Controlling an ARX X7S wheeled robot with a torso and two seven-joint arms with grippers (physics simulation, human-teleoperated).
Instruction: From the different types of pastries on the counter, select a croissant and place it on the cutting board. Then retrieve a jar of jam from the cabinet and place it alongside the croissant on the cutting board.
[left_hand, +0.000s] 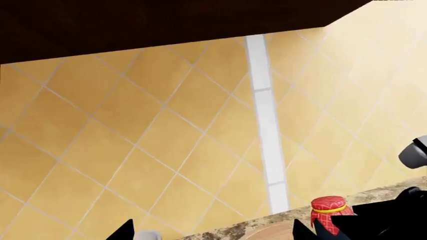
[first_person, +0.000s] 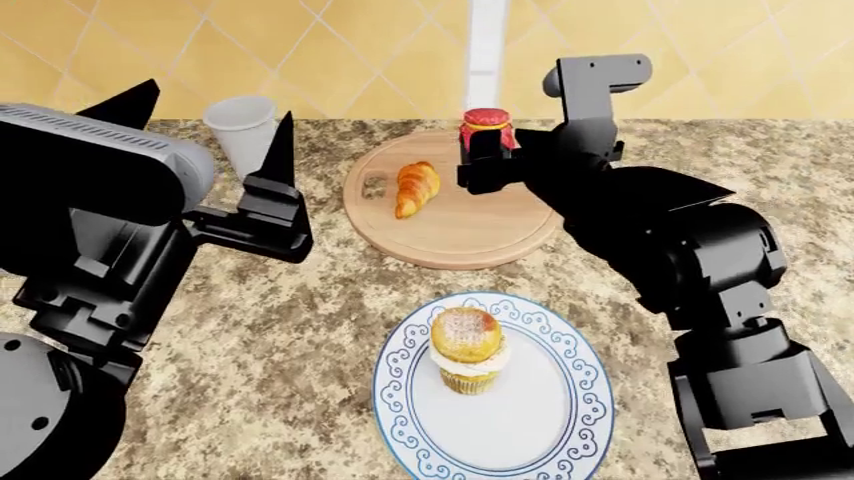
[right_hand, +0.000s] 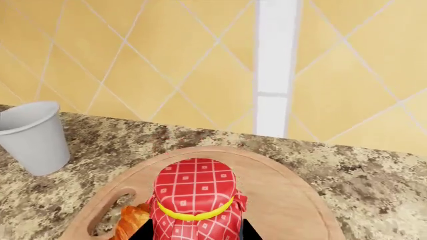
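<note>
The jar of jam (first_person: 486, 124) is held upright in the air above the cutting board (first_person: 467, 235), w/ the right gripper (first_person: 483, 165) around its lower body; only the red lid and yellow band show above the black fingers (first_person: 470, 170). In the right wrist view the jar (right_hand: 195, 200) fills the lower middle, directly in front of the claw, so this claw is closed on the jar. The croissant (first_person: 415, 188) lies on the board, lower than the jar and to the robot's left, not touching it. The left gripper (first_person: 274, 195) hovers over the counter (first_person: 294, 330), near the grey-white cup (first_person: 242, 130), well apart from the board; its fingers are spread wide and hold nothing. The muffin (first_person: 469, 348) sits on the blue-patterned plate (first_person: 554, 420), nearer to the robot than the board.
</note>
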